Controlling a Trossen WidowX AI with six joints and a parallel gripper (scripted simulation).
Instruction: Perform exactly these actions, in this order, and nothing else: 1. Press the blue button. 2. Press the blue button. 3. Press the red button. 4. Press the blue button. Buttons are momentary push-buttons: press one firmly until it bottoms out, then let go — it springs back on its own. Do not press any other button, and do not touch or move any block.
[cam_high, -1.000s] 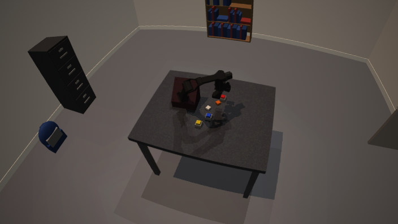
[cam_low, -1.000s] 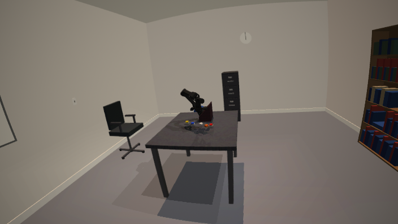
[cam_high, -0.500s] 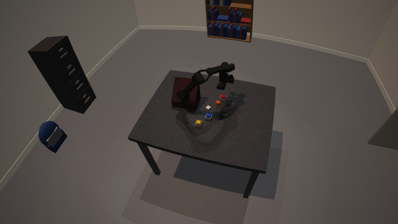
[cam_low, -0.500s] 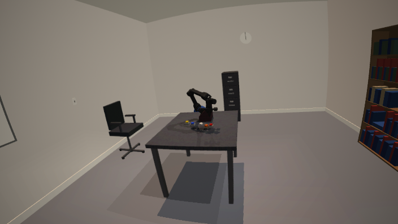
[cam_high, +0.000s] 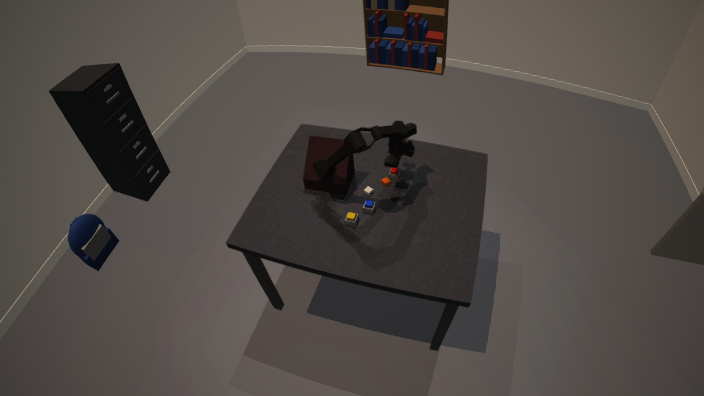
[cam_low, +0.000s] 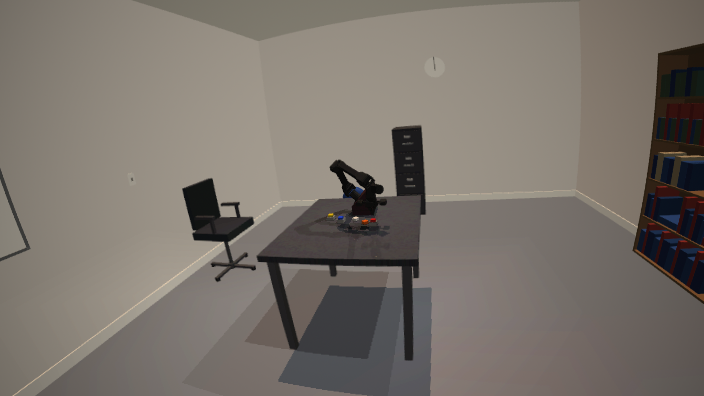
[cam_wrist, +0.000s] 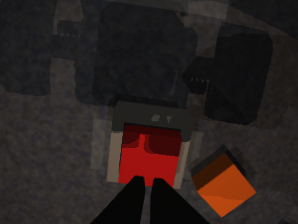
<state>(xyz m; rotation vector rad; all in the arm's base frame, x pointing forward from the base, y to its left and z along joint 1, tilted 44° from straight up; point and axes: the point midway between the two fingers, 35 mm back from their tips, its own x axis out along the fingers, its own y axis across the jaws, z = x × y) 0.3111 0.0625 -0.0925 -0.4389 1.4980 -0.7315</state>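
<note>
The red button has a red cap in a pale and grey housing. The blue button stands nearer the front in the top view, its cap up; it is out of the wrist view. My gripper is shut, with only a thin gap between its fingertips and nothing held. It points down at the red button, and in the wrist view its tips overlap the lower edge of the red cap. Whether they touch the cap cannot be told.
An orange block lies close beside the red button. A white block lies between the orange block and the blue button. A yellow button stands beyond the blue one. All are on the dark table.
</note>
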